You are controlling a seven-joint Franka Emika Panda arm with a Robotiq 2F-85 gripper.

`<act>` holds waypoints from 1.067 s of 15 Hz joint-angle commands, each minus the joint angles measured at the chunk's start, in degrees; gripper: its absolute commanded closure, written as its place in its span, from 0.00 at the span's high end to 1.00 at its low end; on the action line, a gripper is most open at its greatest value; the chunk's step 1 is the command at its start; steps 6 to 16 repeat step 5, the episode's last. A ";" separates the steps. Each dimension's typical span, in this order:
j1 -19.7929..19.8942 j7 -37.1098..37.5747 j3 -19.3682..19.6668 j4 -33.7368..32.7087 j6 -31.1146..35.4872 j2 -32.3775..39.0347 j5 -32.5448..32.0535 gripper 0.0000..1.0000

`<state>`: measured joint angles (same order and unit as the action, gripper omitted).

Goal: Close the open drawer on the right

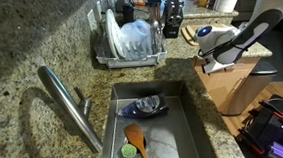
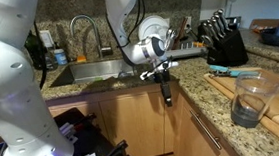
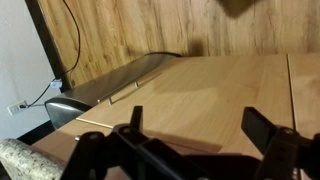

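1. The pincer [image 3: 195, 122] is spread wide, with nothing between its fingers [image 3: 131, 120]. It hangs pointing down just off the front edge of the granite desk [image 2: 195, 76].
2. The drawer [image 3: 215, 90] is the tan wooden front straight ahead of the pincer, and it fills most of the wrist view. In an exterior view its wood [image 1: 227, 83] sits right of the sink [image 1: 198, 125], just under the pincer.
3. None of the 3 views shows any of the drawer's inside, so I cannot tell how far out it stands, or whether the fingers touch it.
4. The step in hand looks like the push itself. The next move calls for setting the fingers flat on the front and pressing squarely toward the desk until the front is flush.
5. A steel handle [image 3: 115, 85] runs along the left of the wrist view.
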<state>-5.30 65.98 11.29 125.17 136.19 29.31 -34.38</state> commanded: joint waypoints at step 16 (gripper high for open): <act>-1.20 -4.09 -0.97 0.34 -0.16 -0.40 5.14 1.00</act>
